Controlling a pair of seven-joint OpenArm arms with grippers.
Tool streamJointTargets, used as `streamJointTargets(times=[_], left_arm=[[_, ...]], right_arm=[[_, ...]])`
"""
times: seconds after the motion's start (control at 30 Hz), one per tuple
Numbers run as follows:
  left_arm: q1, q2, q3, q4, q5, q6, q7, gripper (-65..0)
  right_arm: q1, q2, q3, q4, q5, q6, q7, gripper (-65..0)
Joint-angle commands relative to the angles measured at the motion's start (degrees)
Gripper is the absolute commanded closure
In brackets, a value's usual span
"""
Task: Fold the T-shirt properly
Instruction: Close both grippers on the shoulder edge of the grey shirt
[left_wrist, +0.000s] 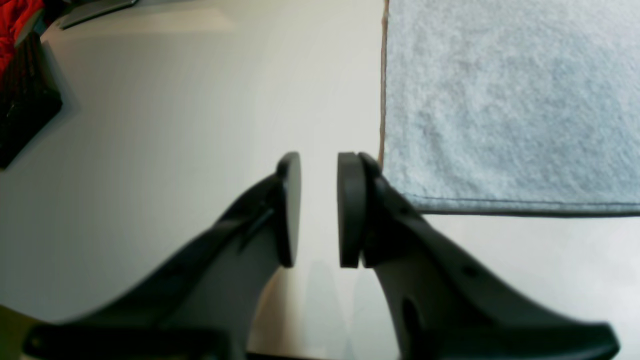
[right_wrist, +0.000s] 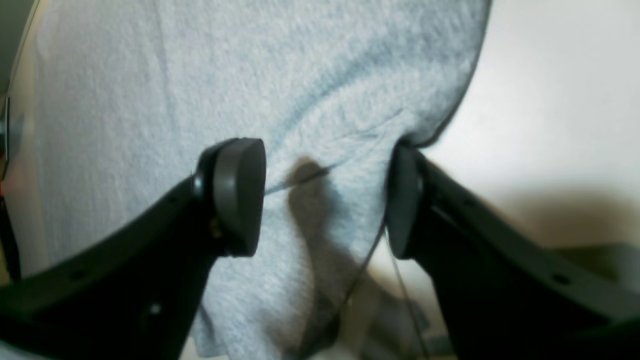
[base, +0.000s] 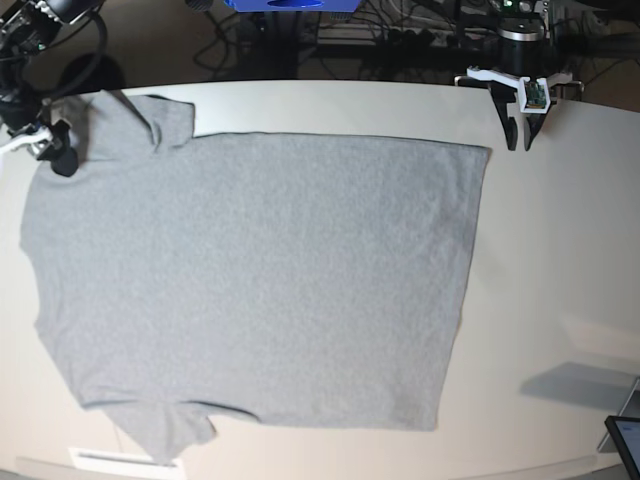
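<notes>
The T-shirt (base: 260, 280), heather grey and plain side up, lies spread flat on the white table (base: 560, 260). Its bottom hem runs down the right of the base view; its collar end lies at the left, and one sleeve (base: 150, 120) points to the far edge, the other (base: 175, 430) to the near edge. Bare tabletop is widest to the right of the hem, with a narrower strip along the far edge; the near sleeve reaches almost to the table's front edge.

The left gripper (left_wrist: 318, 210) hangs over bare table just beside the hem corner (left_wrist: 400, 195), its pads parted by a narrow gap with nothing between them. The right gripper (right_wrist: 325, 197) stands at the far sleeve and shoulder region, jaws apart and straddling a raised ridge of the grey cloth; one pad touches the fabric edge, but the jaws are not closed on it.

No lettering, brand or label can be read on the visible cloth.
</notes>
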Motion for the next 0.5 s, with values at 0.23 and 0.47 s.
streamJointTargets(times=[0.23, 0.47], left_arm=[[0.3, -0.4, 0.0, 1.0, -0.1, 0.3, -1.5, -14.6], [0.3, -0.4, 0.0, 1.0, -0.1, 0.3, -1.5, -34.1]], right_arm=[[0.2, 0.4, -0.1, 0.5, -0.3, -0.4, -0.8, -18.3], [-0.1, 0.8, -4.9, 0.4, -0.4, -0.4, -0.5, -0.4]])
